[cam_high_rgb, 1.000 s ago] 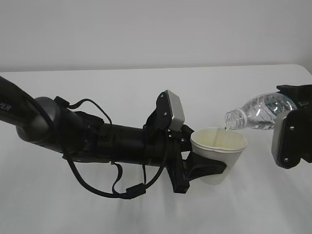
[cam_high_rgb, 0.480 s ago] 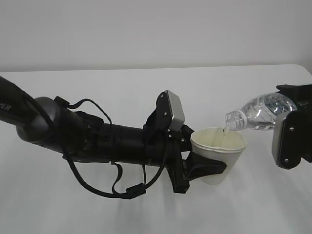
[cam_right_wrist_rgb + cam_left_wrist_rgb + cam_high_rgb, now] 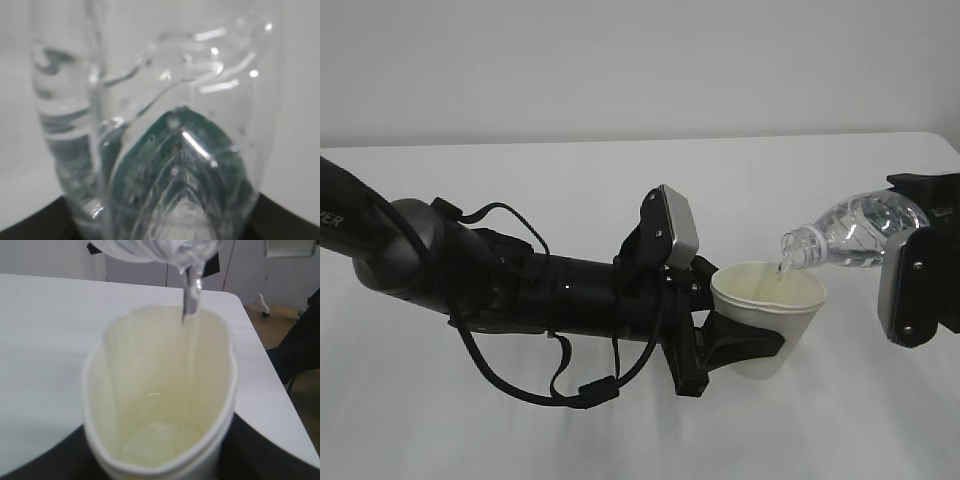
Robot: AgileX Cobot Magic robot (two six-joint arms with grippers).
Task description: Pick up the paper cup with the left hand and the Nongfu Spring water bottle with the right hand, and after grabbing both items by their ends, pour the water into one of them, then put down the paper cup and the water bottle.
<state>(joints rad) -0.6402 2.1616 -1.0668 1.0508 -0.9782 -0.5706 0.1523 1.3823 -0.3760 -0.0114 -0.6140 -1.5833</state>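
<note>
Clear water streams from the Nongfu Spring water bottle, clamped by your right hand, into the paper cup your left hand grips; setting both down remains.

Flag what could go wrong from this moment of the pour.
1. The paper cup is squeezed oval by the left pincer; a tighter squeeze could buckle it and slop water onto the table.
2. The stream from the Nongfu Spring water bottle enters close to the far rim, so a slight drift of either arm could send it outside.
3. The right pincer holds the tilted bottle near its base only; it might slip.
</note>
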